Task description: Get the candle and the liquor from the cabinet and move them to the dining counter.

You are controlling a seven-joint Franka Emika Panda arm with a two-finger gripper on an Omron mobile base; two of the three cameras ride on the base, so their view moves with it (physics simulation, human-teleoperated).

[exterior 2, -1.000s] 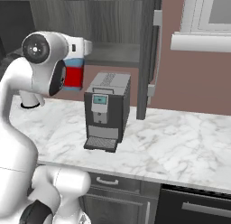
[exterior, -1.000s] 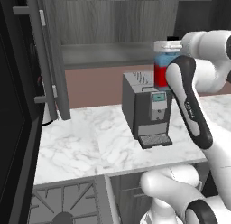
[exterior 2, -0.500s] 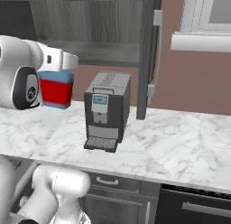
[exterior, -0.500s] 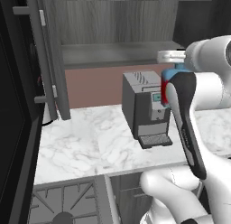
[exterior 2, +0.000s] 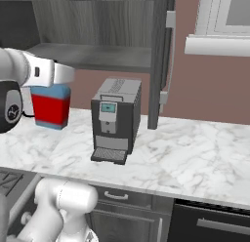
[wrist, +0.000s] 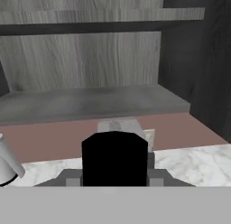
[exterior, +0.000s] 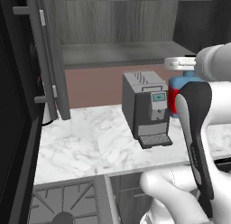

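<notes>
- In the left base view, the liquor hung in the air just behind the robot's forearm, beside the coffee machine, with only a strip of its red body and blue band showing. The hand sat over its top, closed on the bottle. The cabinet stood open above, its shelf bare where visible, and the marble tabletop lay below.
- In the right base view, the liquor showed plainly: red below, blue above, upright and clear of the tabletop, to the left of the coffee machine. The hand gripped it around the neck from above. The open cabinet door hung just right of the machine.
- In the hand view, the black cap of the liquor sat squarely at the bottom, with the coffee machine beyond it and the cabinet shelf behind.
- Judged risks: the bottle hung close to the coffee machine, so a sideways swing could knock it against the housing and twist it in the grip. The hold was on the narrow top only, so a sharp turn toward the dining counter could let it slip. The candle was no longer on the cabinet shelf, and I could not make it out here.
</notes>
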